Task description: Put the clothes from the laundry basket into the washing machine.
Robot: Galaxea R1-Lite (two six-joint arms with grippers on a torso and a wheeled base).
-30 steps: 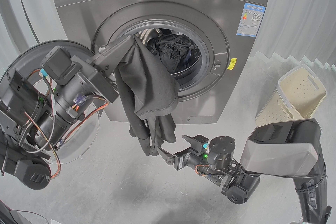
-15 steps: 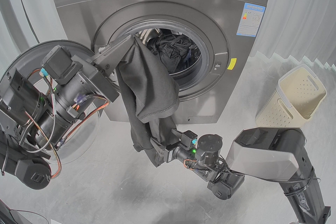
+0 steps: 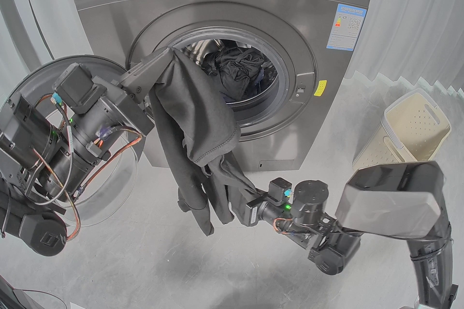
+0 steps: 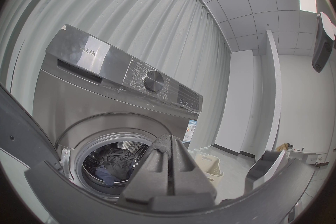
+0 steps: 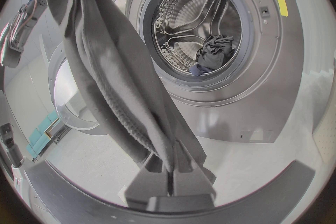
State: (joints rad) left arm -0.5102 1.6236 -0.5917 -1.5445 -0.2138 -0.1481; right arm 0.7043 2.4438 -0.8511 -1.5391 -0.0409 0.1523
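A dark grey garment (image 3: pixel 195 121) hangs in front of the washing machine's (image 3: pixel 217 1) open drum mouth. My left gripper (image 3: pixel 166 56) is shut on its top end at the upper left of the opening; in the left wrist view a fold of cloth (image 4: pixel 161 143) sticks out between its closed fingers. My right gripper (image 3: pixel 240 203) is shut on the garment's lower part, low in front of the machine; the garment (image 5: pixel 115 70) rises from its closed fingers (image 5: pixel 185 174). Dark clothes (image 3: pixel 237 68) lie inside the drum (image 5: pixel 196 28). The cream laundry basket (image 3: pixel 411 131) stands at the right.
The round machine door (image 3: pixel 63 83) is swung open to the left, behind my left arm. A grey curtain (image 3: pixel 415 10) hangs behind the machine. Bare light floor (image 3: pixel 169 257) lies in front of the machine.
My right gripper moved in to the hanging garment, shut on its lower part and drew it slightly to the right. My left gripper shifted a little left with the top end.
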